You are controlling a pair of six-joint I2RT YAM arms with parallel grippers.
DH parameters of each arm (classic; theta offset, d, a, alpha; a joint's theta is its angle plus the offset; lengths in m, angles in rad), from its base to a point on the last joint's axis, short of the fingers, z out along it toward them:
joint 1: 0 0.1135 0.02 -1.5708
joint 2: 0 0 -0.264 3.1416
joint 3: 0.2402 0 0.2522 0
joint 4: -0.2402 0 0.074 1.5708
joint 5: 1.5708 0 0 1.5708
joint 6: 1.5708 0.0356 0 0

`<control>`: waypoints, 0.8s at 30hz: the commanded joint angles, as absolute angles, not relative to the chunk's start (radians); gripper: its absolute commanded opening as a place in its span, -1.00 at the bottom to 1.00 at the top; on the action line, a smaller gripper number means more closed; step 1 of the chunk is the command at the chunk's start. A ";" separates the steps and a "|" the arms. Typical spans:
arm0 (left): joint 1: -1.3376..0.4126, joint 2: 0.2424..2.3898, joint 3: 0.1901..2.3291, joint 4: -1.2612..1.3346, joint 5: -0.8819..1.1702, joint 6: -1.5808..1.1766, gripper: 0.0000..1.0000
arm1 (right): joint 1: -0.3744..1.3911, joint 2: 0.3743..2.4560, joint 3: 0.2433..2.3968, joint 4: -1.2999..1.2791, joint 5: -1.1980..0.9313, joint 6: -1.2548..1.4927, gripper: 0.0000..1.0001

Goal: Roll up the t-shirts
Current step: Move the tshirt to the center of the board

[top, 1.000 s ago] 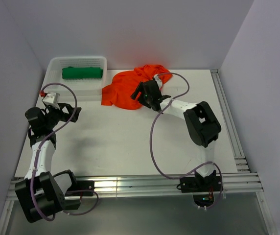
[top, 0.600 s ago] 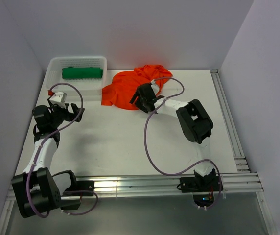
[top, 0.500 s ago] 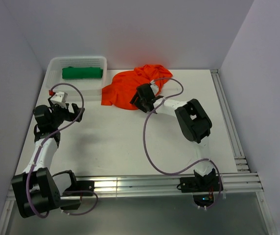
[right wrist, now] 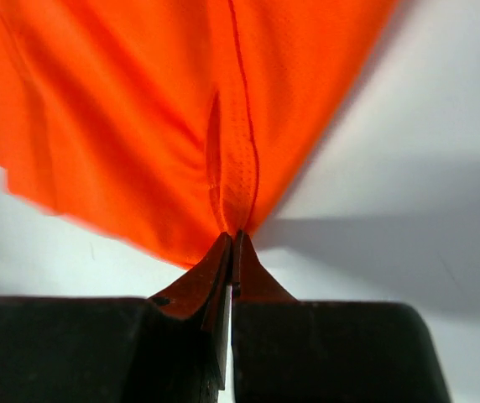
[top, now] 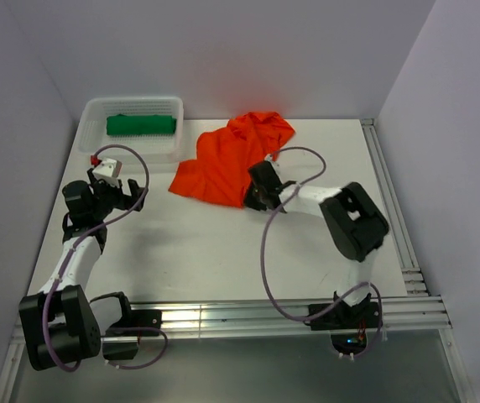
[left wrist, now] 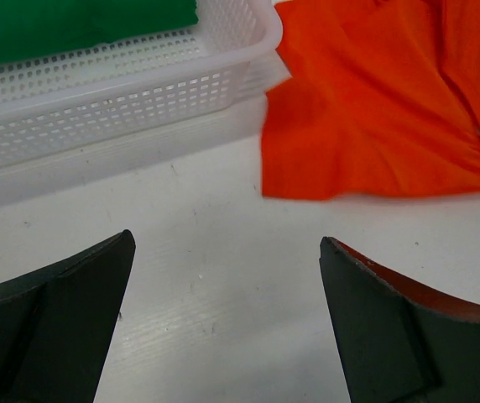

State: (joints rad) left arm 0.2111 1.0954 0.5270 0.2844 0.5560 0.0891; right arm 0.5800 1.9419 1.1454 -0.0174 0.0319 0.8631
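orange-red t-shirt [top: 233, 155] lies crumpled just beyond your right gripper [right wrist: 232, 248], whose jaws are pressed together on a folded seam at the cloth's near edge. that pinch looks meant to give you a hem to pull the garment flat on the table [top: 198, 243], so rolling it is not yet begun. the green t-shirt [top: 142, 125] sits rolled in the white mesh basket [left wrist: 139, 101], ahead and left of your left gripper [left wrist: 226, 252]. that gripper hovers with jaws spread wide around nothing, an orange corner ahead to its right, placed, i judge, to take a second hem.
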 commanded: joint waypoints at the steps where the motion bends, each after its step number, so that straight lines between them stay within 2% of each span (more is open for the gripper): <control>1: 0.195 1.095 0.525 0.305 0.551 0.106 0.96 | 0.540 1.633 0.912 -0.074 0.014 0.749 -1.00; 4: 0.189 1.092 0.526 0.305 0.555 0.107 0.96 | 0.395 1.511 0.754 -0.043 -0.073 0.743 -1.00; 5: 0.184 1.092 0.525 0.308 0.555 0.109 0.96 | 0.291 1.490 0.762 -0.040 -0.095 0.721 -0.86; 6: 0.181 1.092 0.525 0.310 0.555 0.109 0.96 | 0.258 1.500 0.796 -0.067 -0.083 0.706 -0.60; 7: 0.178 1.092 0.523 0.308 0.552 0.109 0.96 | 0.243 1.525 0.922 -0.108 -0.054 0.684 -0.23; 10: 0.167 1.095 0.526 0.299 0.551 0.118 0.96 | 0.252 1.660 1.154 -0.291 0.023 0.655 -0.04; 12: 0.163 1.095 0.528 0.287 0.546 0.124 0.96 | 0.271 1.654 1.184 -0.321 0.041 0.638 0.02; 14: 0.158 1.088 0.520 0.285 0.538 0.135 0.96 | 0.311 1.603 1.172 -0.366 0.113 0.635 0.23; 20: 0.156 1.085 0.520 0.284 0.565 0.150 0.96 | 0.555 1.427 0.974 -0.358 0.169 0.730 0.21; 24: 0.155 1.094 0.525 0.285 0.555 0.147 0.95 | 0.741 1.454 0.998 -0.374 0.210 0.698 0.11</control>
